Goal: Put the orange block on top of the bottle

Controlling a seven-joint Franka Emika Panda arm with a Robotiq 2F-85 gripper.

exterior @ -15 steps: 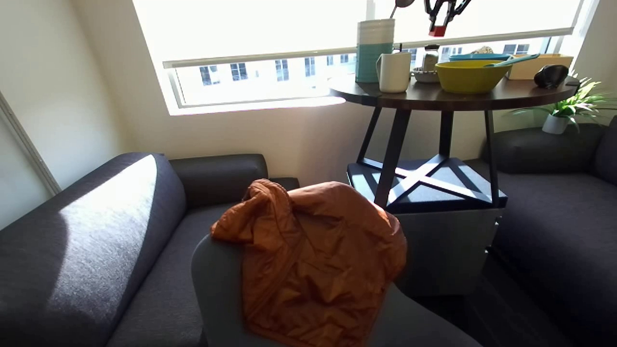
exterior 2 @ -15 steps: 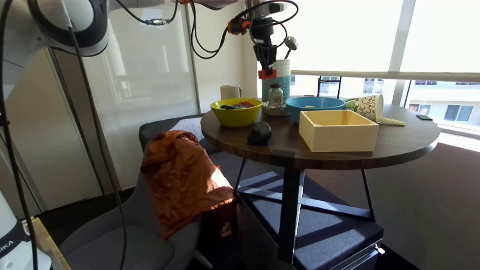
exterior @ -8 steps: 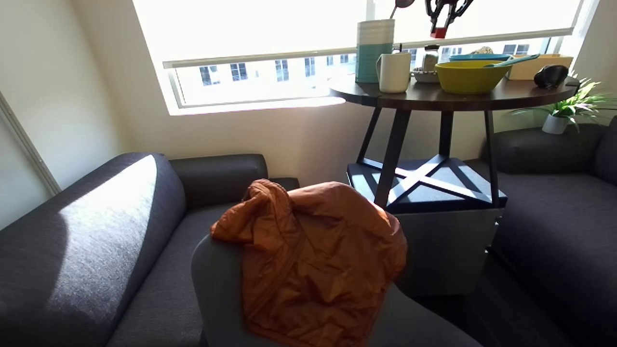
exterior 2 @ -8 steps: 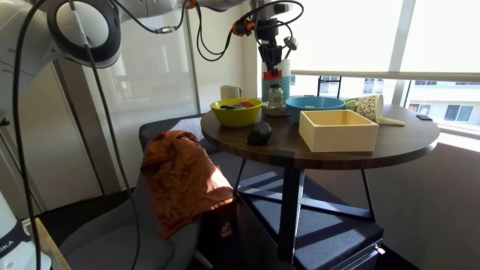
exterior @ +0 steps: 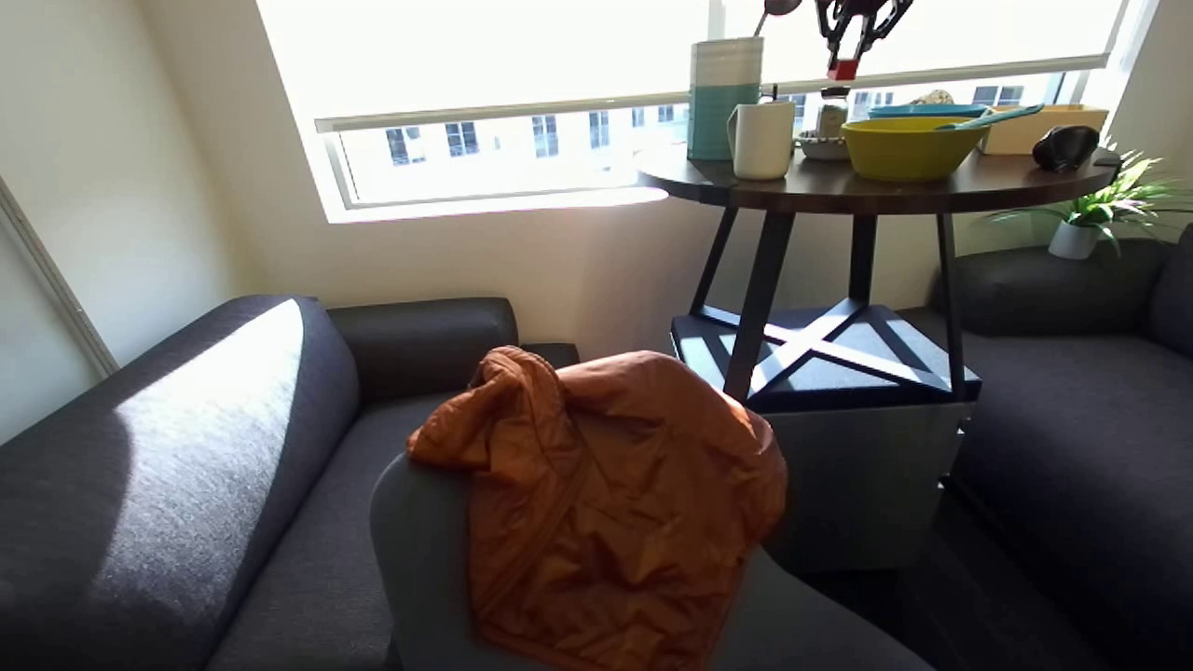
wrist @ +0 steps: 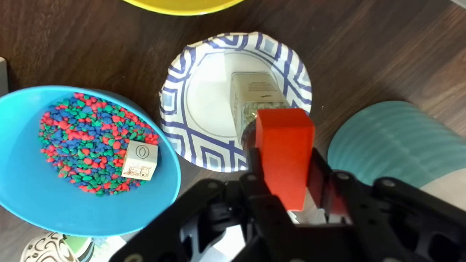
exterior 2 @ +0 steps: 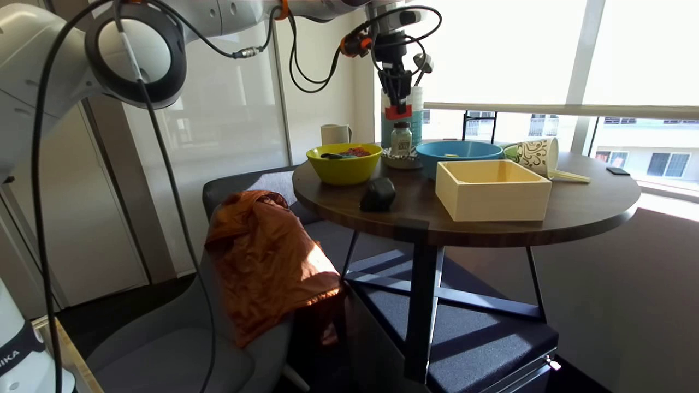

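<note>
We saw the fingers clamped on the orange block, one on each side, and the block hung just above the capped glass bottle, with a thin gap in both exterior views.

In the wrist view the block covered most of the bottle's cap, which we could see in both exterior views. Only the wrist view let us look fully down into the blue bowl beside the bottle, where a marked white block lay on red, green and blue gravel; an exterior view showed us red bits inside the yellow bowl near the bottle, where the wrist view caught just part of the rim.

The bottle stood upright on a patterned plate. Close by it rose a teal-and-white cylinder with a ladle at its top, and in an exterior view the bottle and the held block hid part of the cylinder. Near the bottle we found a white cup; a patterned cup lay tipped past the blue bowl from the bottle, and a cream box and a rounded black object sat farther from it on the desk. We counted one orange block, one white block, one bottle, one plate, one ladle, one box, two bowls and two cups.
</note>
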